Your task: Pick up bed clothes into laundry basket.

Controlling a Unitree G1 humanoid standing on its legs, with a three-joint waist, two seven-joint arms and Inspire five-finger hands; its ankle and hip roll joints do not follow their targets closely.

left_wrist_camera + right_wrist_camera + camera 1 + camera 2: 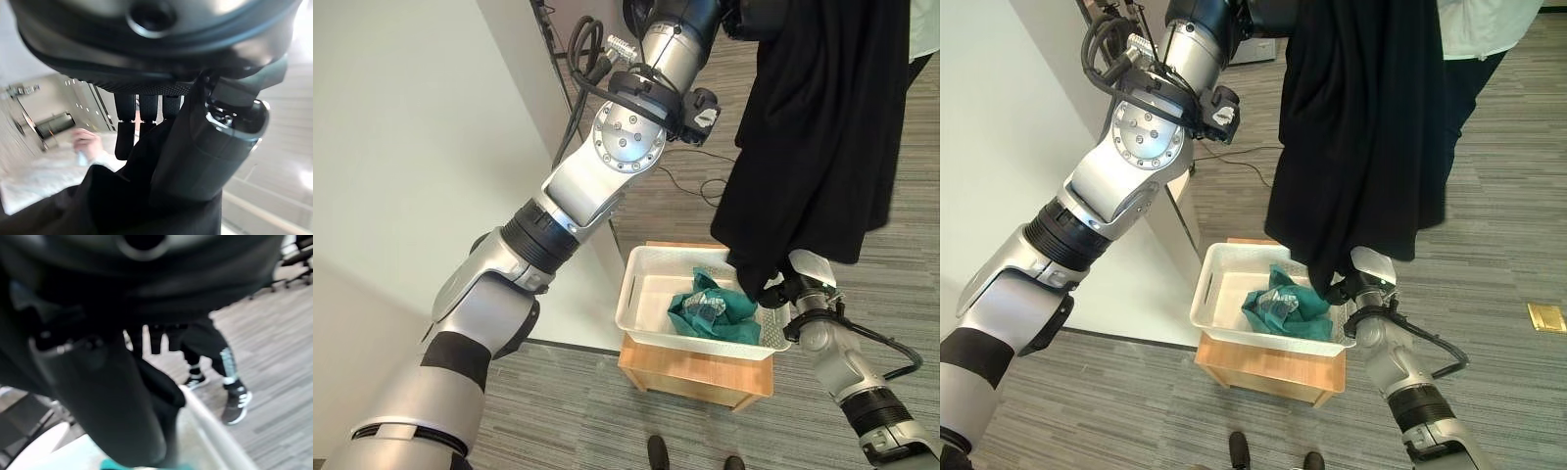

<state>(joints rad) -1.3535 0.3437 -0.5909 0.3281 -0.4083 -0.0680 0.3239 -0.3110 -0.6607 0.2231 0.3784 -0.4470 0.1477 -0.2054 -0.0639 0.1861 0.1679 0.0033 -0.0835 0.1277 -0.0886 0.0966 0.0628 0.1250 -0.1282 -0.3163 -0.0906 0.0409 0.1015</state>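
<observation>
Your left hand (146, 132) raised high, fingers and thumb pinching top of black garment (813, 137). Soft matte cloth hangs long axis vertical, folds draping down to white slotted plastic laundry basket (641, 284). Your right hand (1356, 284) is open at garment's bottom end at basket's rim. Crumpled teal cloth (710, 313) lies inside. Basket sits on low wooden bench (690, 372).
</observation>
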